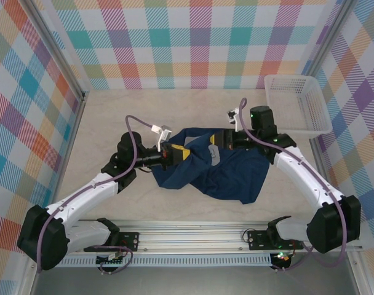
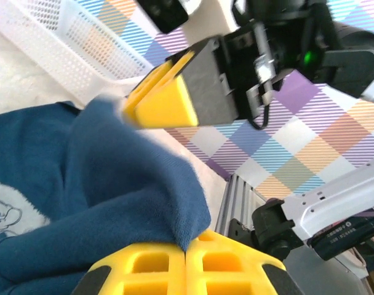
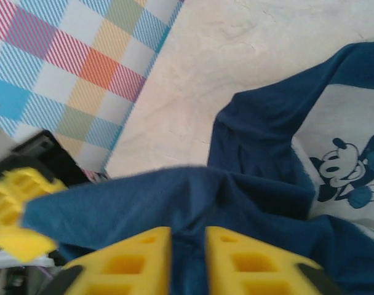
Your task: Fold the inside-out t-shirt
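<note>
Navy t-shirt (image 1: 211,172) bridges my facing hands, its bulk on the near side: left hand (image 1: 178,152) pinched shut on it, right hand (image 1: 213,141) barely parted around cloth, grip unclear.

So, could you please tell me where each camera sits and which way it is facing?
Top external: above and behind the bases, looking down on the table; both arms show, left tool and right tool at the t-shirt.
Left wrist: on the left arm, facing rightward toward the basket; its own fingers pinch cloth.
Right wrist: on the right arm, facing leftward over the t-shirt; cloth lies between its own fingers.
Shared: each wrist view catches the opposite tool.
</note>
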You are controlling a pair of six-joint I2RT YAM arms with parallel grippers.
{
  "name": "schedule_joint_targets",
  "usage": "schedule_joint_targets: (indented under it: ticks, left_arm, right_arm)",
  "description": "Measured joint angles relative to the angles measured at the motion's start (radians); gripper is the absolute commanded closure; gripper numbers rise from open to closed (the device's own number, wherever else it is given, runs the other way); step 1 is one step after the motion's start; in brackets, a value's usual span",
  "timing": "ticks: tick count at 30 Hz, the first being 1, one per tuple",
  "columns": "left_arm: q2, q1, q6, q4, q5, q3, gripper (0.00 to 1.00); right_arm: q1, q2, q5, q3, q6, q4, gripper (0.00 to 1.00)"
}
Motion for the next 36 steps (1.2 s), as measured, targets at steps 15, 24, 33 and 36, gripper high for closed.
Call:
schedule_joint_targets:
  ticks: [15, 24, 33, 36]
  left_arm:
    - [-0.024, 0.0, 0.051, -0.051, 0.024, 0.0, 1.0]
    - [-0.039, 0.0, 0.072, -0.081, 0.011, 0.0, 1.0]
    - [-0.102, 0.0, 0.084, -0.283, -0.371, 0.011, 0.83]
    - [-0.055, 0.001, 0.087, -0.395, -0.464, 0.05, 0.7]
  right_arm:
    - [0.171, -0.091, 0.096, -0.14, -0.478, 0.161, 0.21]
    - [0.172, 0.106, -0.095, -0.087, -0.518, 0.208, 0.85]
    - [0.148, 0.012, -0.214, -0.195, -0.187, 0.453, 1.0]
    - [0.191, 0.023, -0.18, -0.201, -0.045, 0.542, 1.0]
